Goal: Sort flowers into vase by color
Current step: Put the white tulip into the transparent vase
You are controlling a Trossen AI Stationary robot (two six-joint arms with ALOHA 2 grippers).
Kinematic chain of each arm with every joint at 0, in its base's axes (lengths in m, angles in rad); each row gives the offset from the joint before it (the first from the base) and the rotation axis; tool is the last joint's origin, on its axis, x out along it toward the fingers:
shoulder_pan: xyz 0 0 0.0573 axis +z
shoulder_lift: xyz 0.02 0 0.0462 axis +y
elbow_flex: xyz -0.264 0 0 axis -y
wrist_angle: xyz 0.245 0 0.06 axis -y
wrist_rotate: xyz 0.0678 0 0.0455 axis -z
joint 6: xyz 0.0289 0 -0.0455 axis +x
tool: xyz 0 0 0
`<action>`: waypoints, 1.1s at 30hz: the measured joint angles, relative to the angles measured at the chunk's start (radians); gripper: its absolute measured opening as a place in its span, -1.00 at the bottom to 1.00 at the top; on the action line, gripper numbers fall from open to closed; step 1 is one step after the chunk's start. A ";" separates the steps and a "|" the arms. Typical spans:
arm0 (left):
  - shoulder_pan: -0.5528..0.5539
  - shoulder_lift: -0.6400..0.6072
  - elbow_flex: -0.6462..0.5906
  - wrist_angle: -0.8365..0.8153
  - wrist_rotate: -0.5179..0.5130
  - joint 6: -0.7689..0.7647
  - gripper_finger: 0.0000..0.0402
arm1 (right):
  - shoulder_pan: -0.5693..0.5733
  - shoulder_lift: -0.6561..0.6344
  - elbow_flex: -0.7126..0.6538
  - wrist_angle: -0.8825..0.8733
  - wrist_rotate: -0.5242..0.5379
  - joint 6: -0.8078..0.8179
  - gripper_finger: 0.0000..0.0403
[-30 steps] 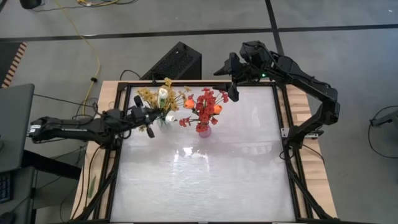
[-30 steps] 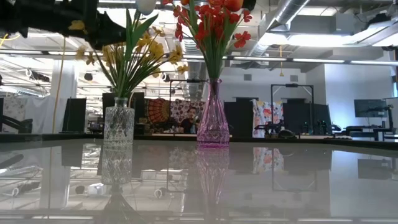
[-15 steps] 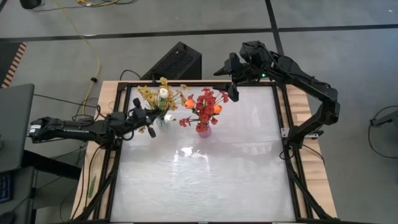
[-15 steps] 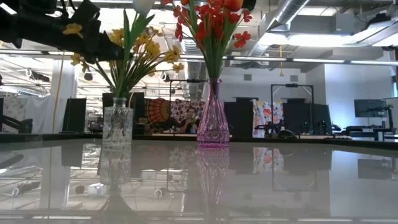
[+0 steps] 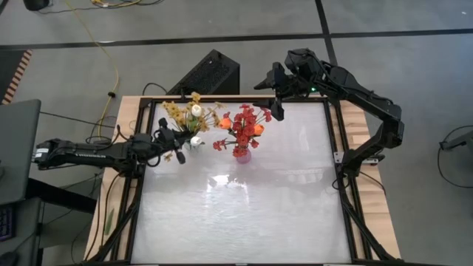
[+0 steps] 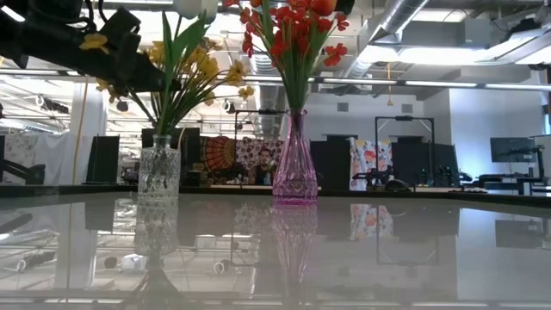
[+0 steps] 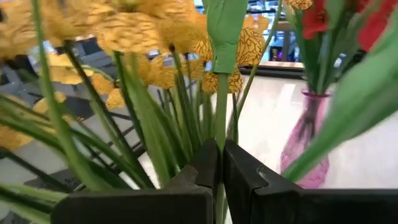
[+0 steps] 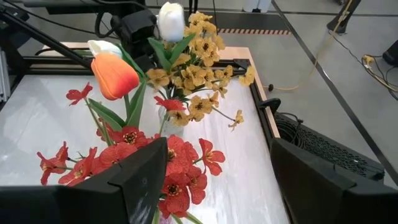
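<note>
The left gripper was seen clamped on a green stem among the yellow flowers in the clear vase; the right gripper, jaws apart, was held above the table's far edge.

A glossy white tabletop sits inside a black metal frame, throwing back the ceiling lights. Behind its far edge a black box-shaped unit rests on the grey floor, with a yellow cable trailing beside it. Across the room hang patterned cloths, and dark monitors on stands line the back.
</note>
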 joint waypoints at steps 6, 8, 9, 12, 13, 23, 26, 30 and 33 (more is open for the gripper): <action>0.000 0.000 0.003 -0.002 -0.049 -0.018 -0.91 | 0.000 0.000 0.000 0.000 0.000 0.001 0.54; 0.000 0.000 0.015 -0.002 -0.055 -0.023 -0.84 | 0.000 0.000 0.000 0.000 0.000 0.003 0.54; 0.000 0.000 0.025 -0.002 -0.062 -0.027 -0.81 | 0.000 0.000 0.000 0.000 0.000 0.003 0.54; 0.000 0.000 0.051 -0.001 -0.067 -0.014 -0.67 | 0.000 0.000 0.000 0.000 0.000 0.004 0.54; 0.000 0.000 0.060 -0.003 -0.066 -0.012 -0.63 | 0.000 0.000 0.000 0.000 0.000 0.003 0.54; 0.000 0.000 0.250 -0.354 -0.031 -0.013 -0.36 | 0.000 0.000 0.000 0.000 0.000 0.003 0.54; 0.000 0.000 0.323 -0.457 -0.030 -0.013 -0.35 | 0.000 0.000 0.000 0.000 0.000 0.003 0.54; 0.000 0.001 0.441 -0.630 0.013 -0.002 -0.35 | 0.000 0.000 0.000 0.000 0.000 0.004 0.54; 0.000 0.001 0.539 -0.759 0.028 -0.029 -0.35 | 0.001 0.000 0.000 0.000 0.000 0.004 0.54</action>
